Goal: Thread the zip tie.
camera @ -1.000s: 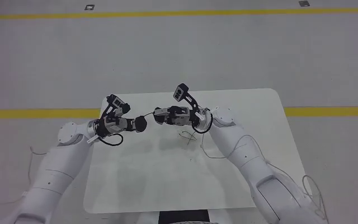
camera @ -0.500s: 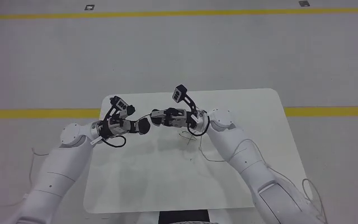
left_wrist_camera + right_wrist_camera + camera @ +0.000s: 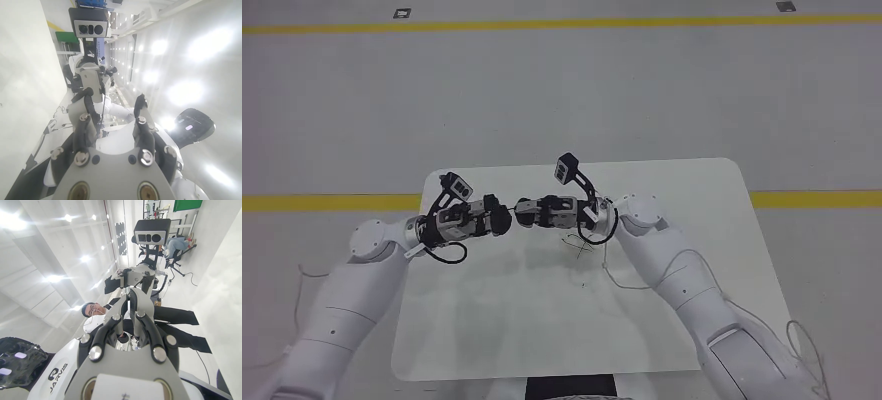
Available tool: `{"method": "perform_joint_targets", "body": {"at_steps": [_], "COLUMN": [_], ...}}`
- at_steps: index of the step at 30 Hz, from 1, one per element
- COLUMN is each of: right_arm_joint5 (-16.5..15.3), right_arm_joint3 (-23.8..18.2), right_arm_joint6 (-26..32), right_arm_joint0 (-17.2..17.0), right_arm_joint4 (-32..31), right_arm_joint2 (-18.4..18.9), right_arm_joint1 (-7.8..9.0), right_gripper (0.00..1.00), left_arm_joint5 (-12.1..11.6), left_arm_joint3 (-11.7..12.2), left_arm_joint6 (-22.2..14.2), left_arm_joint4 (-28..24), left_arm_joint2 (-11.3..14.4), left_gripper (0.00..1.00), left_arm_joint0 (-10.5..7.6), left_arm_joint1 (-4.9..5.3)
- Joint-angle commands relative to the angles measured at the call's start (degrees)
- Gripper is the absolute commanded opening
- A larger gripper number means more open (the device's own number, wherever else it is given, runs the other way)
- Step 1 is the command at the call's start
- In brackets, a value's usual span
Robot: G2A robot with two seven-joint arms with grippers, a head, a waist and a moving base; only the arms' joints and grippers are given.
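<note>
Both arms are meeting nose to nose above the far half of the white surface (image 3: 542, 330), and all the action is sitting in the small gap between them. The right pincer (image 3: 526, 210) is pointing across toward the other arm. Its two fingers (image 3: 141, 303) are pressing together with only a sliver between them, gripping the zip tie (image 3: 512, 209), a thin black strip poking out past its tips. The left pincer (image 3: 500, 217) is facing it head-on, just beside it, and it is closing, still a little over half open. In the left wrist view its fingers (image 3: 140, 106) are still well apart, and the zip tie (image 3: 103, 110) is running as a thin dark line from the right arm's end into the space between them. It is lying closer to one finger than the other, and whether it is touching that finger I cannot tell. The tie is being held up in the air, off the surface. Down below, just beside the right forearm on the robot's side, a tangle of thin dark strips (image 3: 577, 243) is lying loose. One more short piece (image 3: 582, 285) is lying apart from it, nearer the robot. Beyond the surface a yellow line (image 3: 802, 198) is running across the grey floor (image 3: 642, 90).
</note>
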Motion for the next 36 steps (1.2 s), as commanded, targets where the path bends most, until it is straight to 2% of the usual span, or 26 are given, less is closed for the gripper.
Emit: {"method": "perform_joint_targets", "body": {"at_steps": [1, 8, 15, 27, 36], "right_arm_joint5": [0.14, 0.43, 0.51, 0.35, 0.27], "right_arm_joint3": [-0.13, 0.03, 0.67, 1.77, 2.19], "right_arm_joint6": [0.11, 0.29, 0.47, 1.88, 2.23], "right_arm_joint0": [0.09, 0.48, 1.29, 2.08, 2.39], "right_arm_joint4": [-0.43, -0.98, -1.29, -0.51, -0.27], "right_arm_joint2": [-0.05, -0.31, -1.12, -2.1, -2.83], "right_arm_joint1": [0.12, 0.38, 0.38, 0.38, 0.38], "right_gripper": [0.0, 0.0, 0.0, 0.0, 0.0], "left_arm_joint5": [0.17, 0.54, 0.76, 1.67, 1.61], "left_arm_joint3": [0.16, 0.34, 0.65, 1.49, 1.7], "left_arm_joint6": [-0.08, -0.25, -0.28, -1.22, -1.46], "left_arm_joint4": [0.21, 0.71, 0.98, 1.41, 1.53], "left_arm_joint2": [-0.02, 0.18, 0.2, 0.56, 0.66], "left_gripper": [0.33, 0.33, 0.22, 0.2, 0.1], "left_arm_joint0": [-0.13, -0.26, -0.26, -0.78, -0.93], "left_arm_joint1": [0.0, -0.07, -0.11, -0.2, -0.27]}}
